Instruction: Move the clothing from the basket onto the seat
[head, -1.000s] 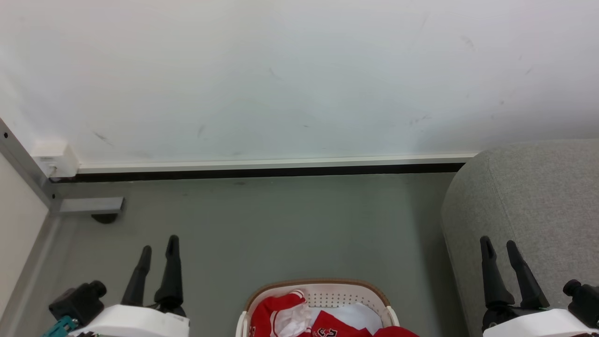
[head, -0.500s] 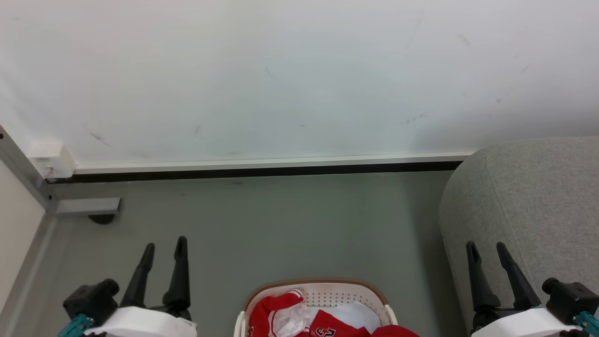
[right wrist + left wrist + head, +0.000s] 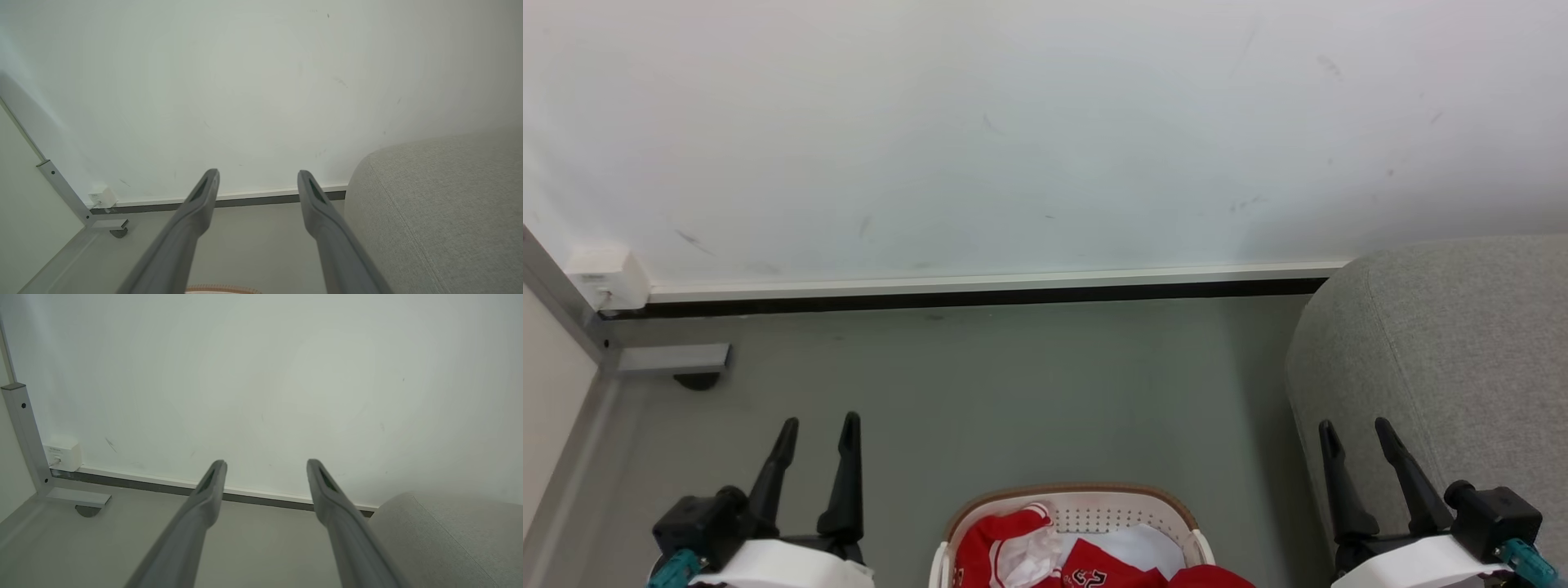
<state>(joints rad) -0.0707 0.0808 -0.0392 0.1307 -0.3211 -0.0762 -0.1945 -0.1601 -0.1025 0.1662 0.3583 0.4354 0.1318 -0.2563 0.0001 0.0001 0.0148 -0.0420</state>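
Note:
The red clothing [image 3: 1098, 566] with black-and-white lettering lies bunched in the white perforated basket [image 3: 1131, 514] with a tan rim, at the bottom middle of the head view. The grey fabric seat [image 3: 1454, 343] rises at the right; it also shows in the left wrist view [image 3: 449, 535] and the right wrist view [image 3: 441, 212]. My left gripper [image 3: 818, 423] hangs open left of the basket, holding nothing. My right gripper [image 3: 1356, 426] stands open in front of the seat's edge, also holding nothing. The right wrist view catches a strip of the basket's rim [image 3: 222, 289] at its bottom edge.
A white wall [image 3: 1013, 139] with a dark baseboard closes the far side. A grey metal frame foot [image 3: 674, 359] and a small white box [image 3: 605, 279] sit at the far left. Grey floor [image 3: 1029, 392] lies between wall, basket and seat.
Both grippers have drifted inward toward the basket, the left one to the right and the right one to the left. Both stay open. The basket and clothing have not moved.

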